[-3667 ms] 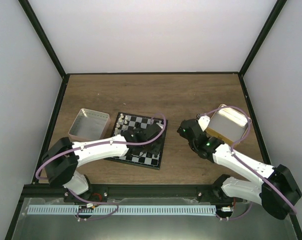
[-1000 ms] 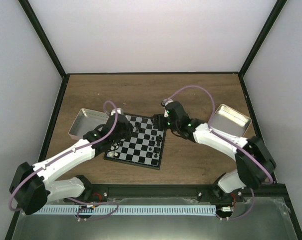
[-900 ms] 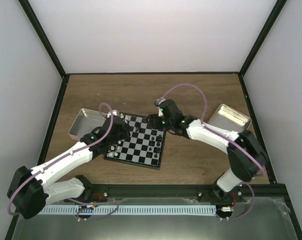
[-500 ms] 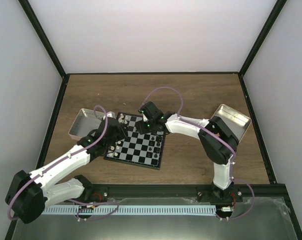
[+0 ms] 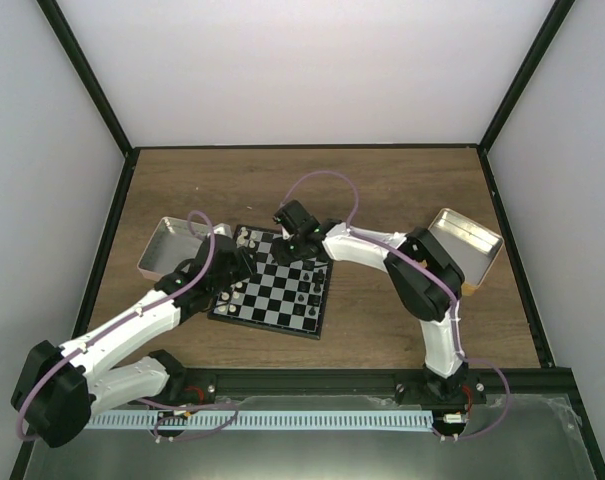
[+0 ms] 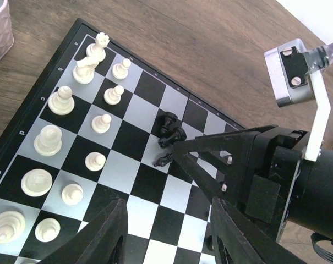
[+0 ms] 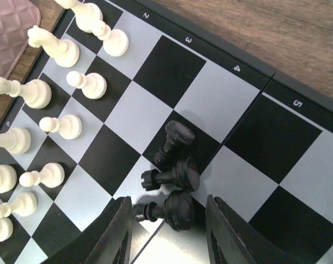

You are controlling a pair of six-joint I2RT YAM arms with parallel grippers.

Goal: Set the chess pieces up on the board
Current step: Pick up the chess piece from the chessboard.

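Observation:
The board (image 5: 282, 288) lies between my two arms. White chess pieces (image 6: 61, 102) stand in two rows along its left side. Three black chess pieces (image 7: 174, 175) lie on their sides near the board's far middle. My right gripper (image 7: 167, 206) is open and low over them. Its fingers straddle the nearest fallen black piece (image 7: 174, 212), with a gap on the base side. My left gripper (image 6: 167, 204) hovers open over the board's middle squares with nothing between its fingers. In the top view the right gripper (image 5: 295, 243) is at the board's far edge and the left gripper (image 5: 234, 265) is over the left side.
A pinkish tin (image 5: 165, 247) sits left of the board, and a yellow-tan tin (image 5: 469, 243) sits at the right. More black pieces (image 5: 304, 298) stand on the board's right half. The right arm's purple cable (image 5: 322, 185) arches over the far side of the table.
My right arm has swung left from near the board's far right corner to the fallen black pieces, and its jaws have narrowed around one. The left gripper has drawn left.

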